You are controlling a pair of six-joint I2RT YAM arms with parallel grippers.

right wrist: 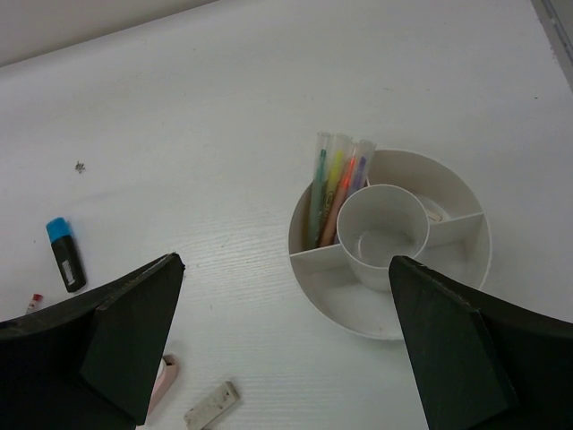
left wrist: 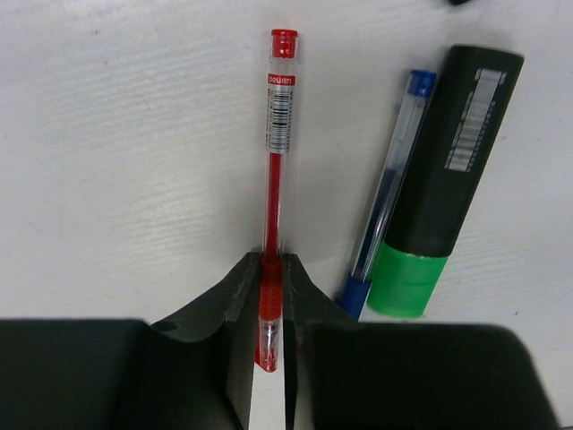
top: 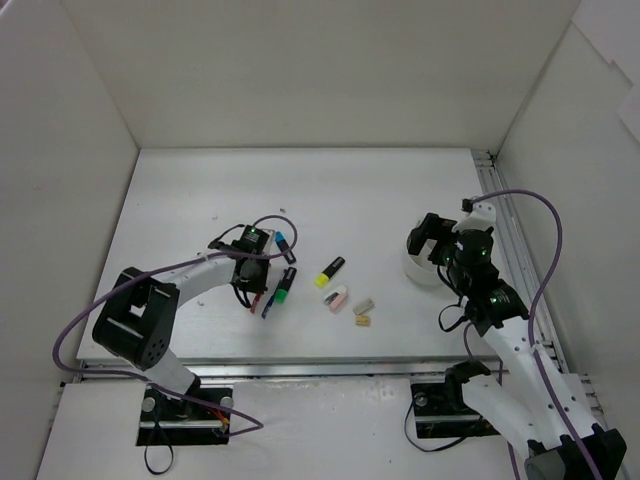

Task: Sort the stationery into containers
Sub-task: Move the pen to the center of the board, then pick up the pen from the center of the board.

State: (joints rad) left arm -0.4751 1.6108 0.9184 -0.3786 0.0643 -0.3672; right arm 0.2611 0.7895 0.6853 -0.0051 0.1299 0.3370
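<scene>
Left of the left gripper (left wrist: 271, 278) the white table (left wrist: 116, 161) lies bare out to the edge of the wrist view. To the right of its fingers the room is tighter. A blue pen (left wrist: 387, 193) lies just beside them, and a green-ended highlighter (left wrist: 448, 170) lies close against the pen's far side. Farther out, the top view shows a blue-ended highlighter (top: 283, 245) beyond the fingers. Towards the other arm lie a yellow-ended highlighter (top: 331, 270), a pink eraser (top: 336, 296), a grey eraser (top: 364, 304) and a tan eraser (top: 362, 320), loosely grouped. The back half of the table is open up to the white walls (top: 300, 80).

The right gripper (right wrist: 285, 264) hangs over the round white tub (right wrist: 466, 269), which sits nearer its right finger. Bare table runs past the tub to the rail (right wrist: 557, 27) at the table's right edge. Left of the fingers the surface is open as far as the blue-ended highlighter.

The left fingers (left wrist: 237, 305) are clamped on the red pen (left wrist: 276, 152) at its tip end, and the barrel runs straight ahead of them. The right fingers (right wrist: 125, 331) are spread wide, holding and touching nothing. In the tub, one outer compartment beside the central cup (right wrist: 383, 224) holds several thin coloured pens (right wrist: 336, 184).
</scene>
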